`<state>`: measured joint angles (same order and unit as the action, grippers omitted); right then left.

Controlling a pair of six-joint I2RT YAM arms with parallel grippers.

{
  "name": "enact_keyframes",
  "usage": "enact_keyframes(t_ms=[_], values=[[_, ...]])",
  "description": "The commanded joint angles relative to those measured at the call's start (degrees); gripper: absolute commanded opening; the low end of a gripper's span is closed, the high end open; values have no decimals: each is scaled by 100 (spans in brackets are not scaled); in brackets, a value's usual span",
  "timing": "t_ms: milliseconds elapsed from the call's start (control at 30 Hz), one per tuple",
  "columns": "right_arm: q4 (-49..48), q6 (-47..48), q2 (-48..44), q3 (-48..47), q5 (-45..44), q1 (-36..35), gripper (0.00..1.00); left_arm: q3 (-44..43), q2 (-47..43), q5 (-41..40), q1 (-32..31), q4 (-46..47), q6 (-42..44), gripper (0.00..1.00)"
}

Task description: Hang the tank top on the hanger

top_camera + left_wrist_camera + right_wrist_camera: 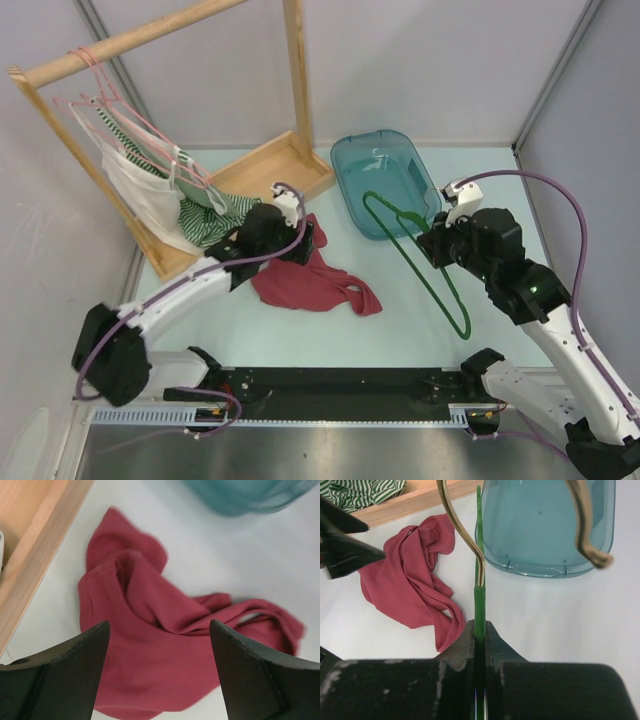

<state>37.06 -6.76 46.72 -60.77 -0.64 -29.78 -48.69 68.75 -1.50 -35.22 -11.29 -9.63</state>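
Over on the pale table (400,335), barely started tbh: tank top (310,285) heaped mid-frame, on nothing yet, left gripper (160,630) spread wide just above it, right gripper (480,630) clamped onto the green hanger (479,602) right of centre, all the threading left to do.

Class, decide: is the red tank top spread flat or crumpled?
Crumpled: the tank top lies bunched in overlapping folds on the table.

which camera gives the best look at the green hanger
Top external: it shows the green hanger as a whole triangle, with the right gripper holding it near the top. Right wrist shows only its neck and metal hook, clamped in that gripper, edge on. Left wrist shows none of it.
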Motion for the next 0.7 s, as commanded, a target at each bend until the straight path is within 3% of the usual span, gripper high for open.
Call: enact_keyframes(t_ms=[0, 100, 167, 667], values=[[-190, -123, -207, 30, 12, 34, 0, -754, 822, -1132, 33, 206, 22, 81], [-129, -141, -286, 74, 12, 34, 0, -1028, 1350, -1169, 252, 329, -47, 78], [-85, -158, -365, 118, 3, 34, 0, -1099, 1588, -1169, 410, 399, -109, 71], [135, -167, -541, 206, 214, 51, 0, -1064, 2546, -579, 701, 883, -312, 64]])
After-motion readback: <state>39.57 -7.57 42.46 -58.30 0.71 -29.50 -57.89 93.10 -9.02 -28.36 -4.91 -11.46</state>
